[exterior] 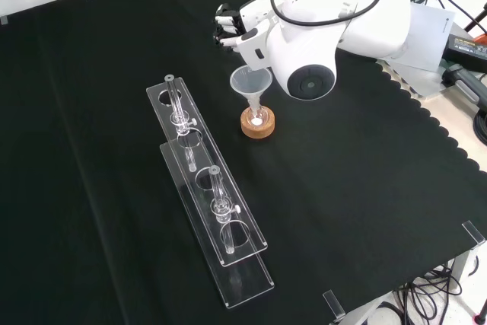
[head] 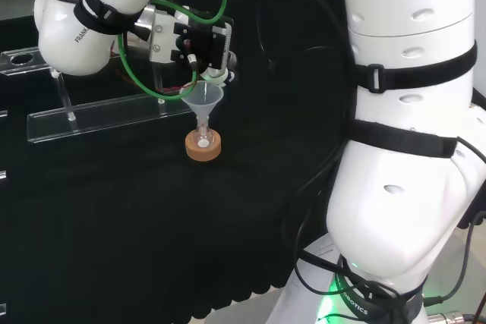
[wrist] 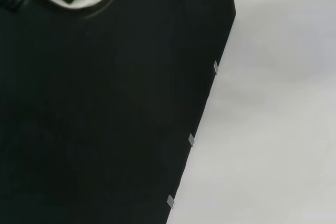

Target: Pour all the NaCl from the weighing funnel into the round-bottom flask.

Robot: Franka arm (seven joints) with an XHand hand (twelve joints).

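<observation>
One clear funnel [exterior: 249, 81] sits in the round-bottom flask [exterior: 258, 118] on its cork stand [exterior: 258, 127]; the hand [exterior: 232, 24] hovers behind, its grip apparently unreadable.

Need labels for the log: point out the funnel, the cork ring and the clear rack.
funnel [head: 203, 98], head view, on its cone wall
cork ring [exterior: 259, 126], front view, on its side
clear rack [exterior: 228, 260], front view, on its lower plate

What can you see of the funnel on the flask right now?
The funnel is clear, plastic or glass by its look, a wide cone narrowing to a thin stem. It stands upright, stem down in the neck of a small flask holding white powder, which rests on a cork ring. The hand is just beyond its rim in the front view; contact cannot be told.
</observation>
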